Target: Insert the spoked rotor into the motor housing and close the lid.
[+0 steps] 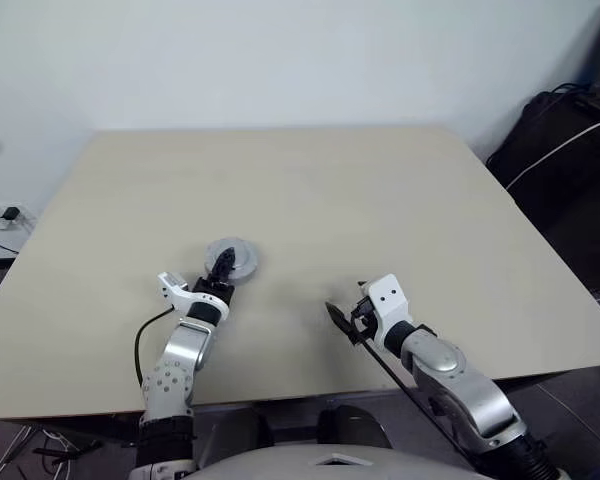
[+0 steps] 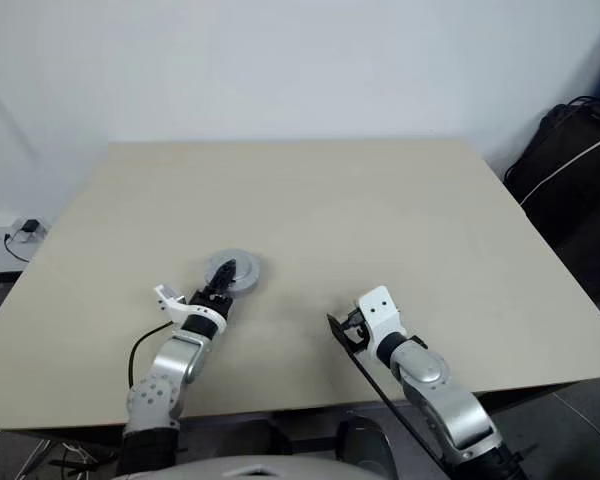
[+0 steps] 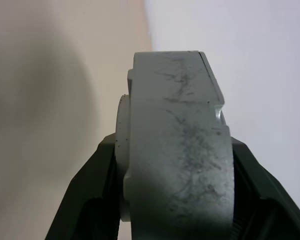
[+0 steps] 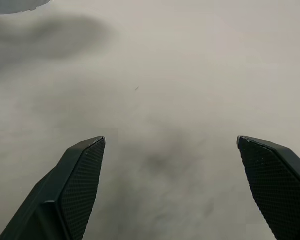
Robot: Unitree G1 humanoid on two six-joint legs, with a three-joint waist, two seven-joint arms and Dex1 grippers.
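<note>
A light silver-grey disc, the motor housing, lies roughly flat over the table's front left. My left gripper [image 1: 223, 264] is shut on it, one black finger across its top face. In the left wrist view the housing [image 3: 180, 150] shows edge-on as a thick grey slab between both fingers [image 3: 85, 200], with a raised circle on the face turned to the table. Whether it rests on the table I cannot tell. The spoked rotor is hidden. My right gripper [image 1: 348, 306] stands open and empty near the front edge, well to the housing's right, its fingers [image 4: 82, 185] spread over bare tabletop.
The beige table [image 1: 380, 200] reaches back to a white wall. A black bag with a white cable [image 1: 570, 150] sits off the table's right rear. A wall socket with a plug [image 1: 5, 215] is low on the left.
</note>
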